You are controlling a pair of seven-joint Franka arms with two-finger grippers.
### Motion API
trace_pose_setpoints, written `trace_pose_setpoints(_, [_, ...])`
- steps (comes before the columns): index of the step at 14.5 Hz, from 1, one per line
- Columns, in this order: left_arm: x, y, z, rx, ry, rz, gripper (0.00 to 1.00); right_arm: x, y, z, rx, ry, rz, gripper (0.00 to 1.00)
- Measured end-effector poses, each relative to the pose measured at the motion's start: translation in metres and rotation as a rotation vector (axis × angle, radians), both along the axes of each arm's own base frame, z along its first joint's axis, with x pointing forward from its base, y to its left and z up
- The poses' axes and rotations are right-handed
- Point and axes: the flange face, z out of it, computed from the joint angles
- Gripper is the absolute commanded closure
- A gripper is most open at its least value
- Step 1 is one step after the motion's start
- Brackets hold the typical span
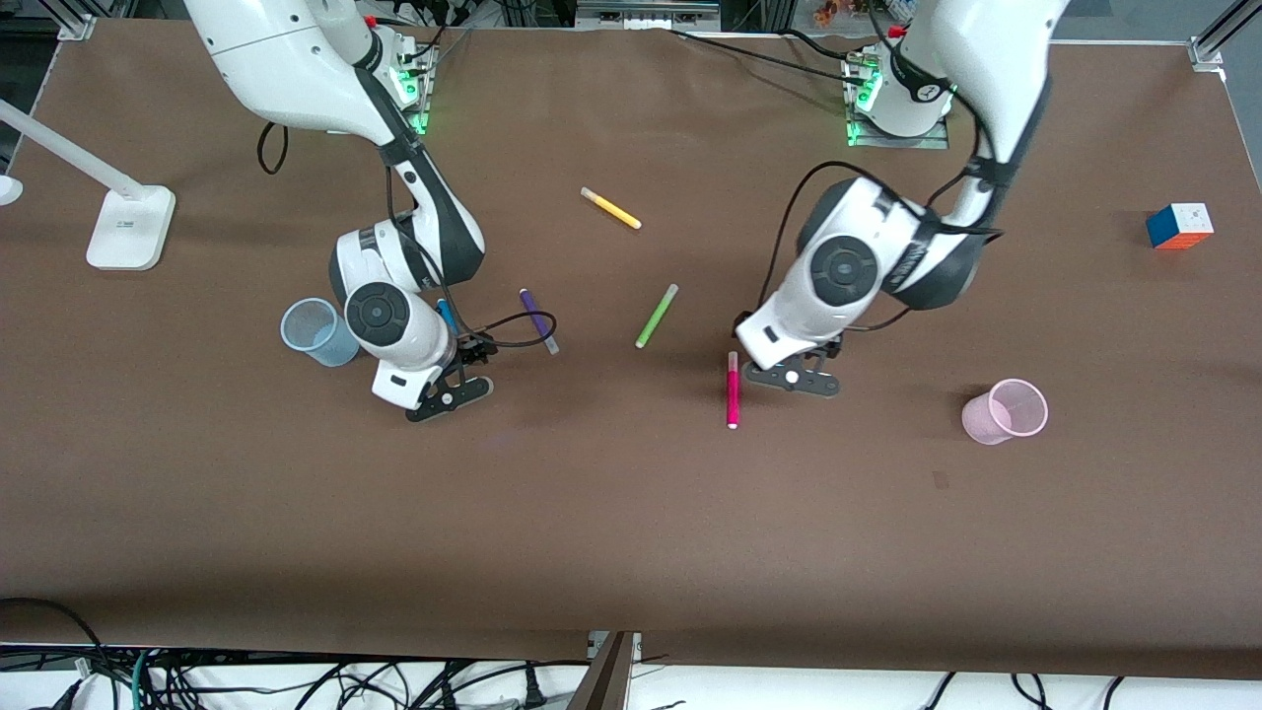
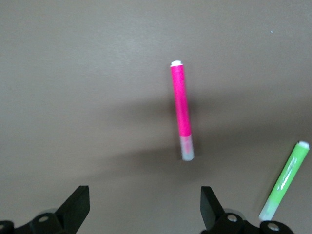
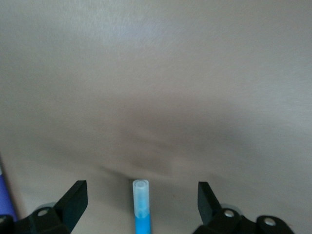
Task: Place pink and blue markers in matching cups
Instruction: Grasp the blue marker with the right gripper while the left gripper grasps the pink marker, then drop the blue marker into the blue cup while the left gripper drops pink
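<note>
The pink marker (image 1: 733, 390) lies on the brown table, beside my left gripper (image 1: 795, 376), which hangs low and open just toward the left arm's end of it. In the left wrist view the pink marker (image 2: 181, 109) lies ahead of the open, empty left gripper (image 2: 145, 207). The blue marker (image 1: 447, 316) is mostly hidden under my right hand. My right gripper (image 1: 455, 383) is open. In the right wrist view the blue marker (image 3: 142, 207), pale cap outward, lies between the spread jaws of the right gripper (image 3: 141, 201), untouched. The pale blue cup (image 1: 317, 332) stands beside the right hand. The pale pink cup (image 1: 1006, 411) stands toward the left arm's end.
A dark purple pen (image 1: 538, 320), a lime green pen (image 1: 657, 316) and a yellow pen (image 1: 611, 208) lie between the arms. The green pen also shows in the left wrist view (image 2: 285, 180). A colour cube (image 1: 1179, 226) and a white lamp base (image 1: 128, 227) sit at the table's ends.
</note>
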Motion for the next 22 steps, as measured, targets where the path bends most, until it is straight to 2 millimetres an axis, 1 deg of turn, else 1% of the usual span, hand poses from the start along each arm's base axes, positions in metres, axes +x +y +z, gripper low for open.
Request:
trace_pose_setpoints(1, [-0.001, -0.01, -0.007, 0.001, -0.005, 0.01, 0.0, -0.004, -0.001, -0.006, 0.002, -0.003, 0.001, 0.0])
trace_pose_setpoints(2, [0.0, -0.016, -0.015, -0.007, -0.013, 0.015, 0.0, -0.008, -0.002, -0.01, 0.001, -0.002, 0.002, 0.03])
trace_pose_setpoints(4, [0.002, -0.024, -0.036, -0.028, -0.029, 0.017, 0.0, -0.014, -0.005, -0.013, -0.001, 0.005, 0.002, 0.24])
trace_pose_setpoints(6, [0.002, -0.029, -0.061, -0.049, -0.041, 0.019, 0.0, -0.016, -0.006, -0.014, -0.003, 0.008, 0.002, 0.54])
trace_pose_setpoints(7, [0.002, -0.03, -0.071, -0.053, -0.038, 0.02, 0.0, -0.017, -0.006, -0.013, -0.003, 0.008, 0.002, 0.64])
trace_pose_setpoints(8, [0.002, -0.03, -0.078, -0.053, -0.034, 0.022, 0.07, -0.017, -0.006, -0.012, -0.002, 0.007, 0.002, 0.73])
trace_pose_setpoints(9, [0.003, -0.03, -0.081, -0.053, -0.033, 0.023, 0.22, -0.017, -0.006, -0.011, -0.001, 0.005, 0.002, 0.83])
trace_pose_setpoints(10, [0.004, -0.03, -0.081, -0.054, -0.035, 0.024, 0.32, -0.017, -0.006, -0.011, 0.001, 0.0, 0.002, 0.92])
trace_pose_setpoints(11, [0.004, -0.03, -0.081, -0.054, -0.035, 0.024, 0.35, -0.017, -0.006, -0.011, 0.002, -0.003, 0.002, 0.98])
trace_pose_setpoints(13, [0.002, -0.03, -0.088, -0.05, -0.025, 0.023, 0.42, -0.019, -0.007, -0.012, 0.004, -0.009, 0.002, 0.99])
trace_pose_setpoints(14, [0.0, -0.031, -0.094, -0.047, -0.016, 0.021, 0.47, -0.019, -0.007, -0.011, 0.004, -0.01, 0.002, 0.99])
trace_pose_setpoints(16, [-0.003, -0.032, -0.103, -0.042, -0.003, 0.018, 0.7, -0.02, -0.007, -0.012, 0.005, -0.01, 0.002, 0.99])
trace_pose_setpoints(17, [-0.004, -0.032, -0.105, -0.039, -0.003, 0.014, 0.74, -0.02, -0.008, -0.012, 0.005, -0.01, 0.002, 0.99])
trace_pose_setpoints(18, [-0.003, -0.032, -0.103, -0.032, -0.011, 0.004, 0.85, -0.02, -0.008, -0.012, 0.005, -0.01, 0.002, 1.0])
trace_pose_setpoints(19, [-0.002, -0.032, -0.103, -0.024, -0.019, -0.008, 0.91, -0.02, -0.008, -0.012, 0.005, -0.01, 0.002, 1.0])
trace_pose_setpoints(20, [-0.002, -0.032, -0.102, -0.017, -0.025, -0.02, 0.94, -0.02, -0.008, -0.012, 0.005, -0.01, 0.002, 1.0])
trace_pose_setpoints(22, [-0.003, -0.034, -0.102, -0.008, -0.03, -0.036, 0.96, -0.02, -0.007, -0.01, 0.007, -0.015, 0.003, 1.0])
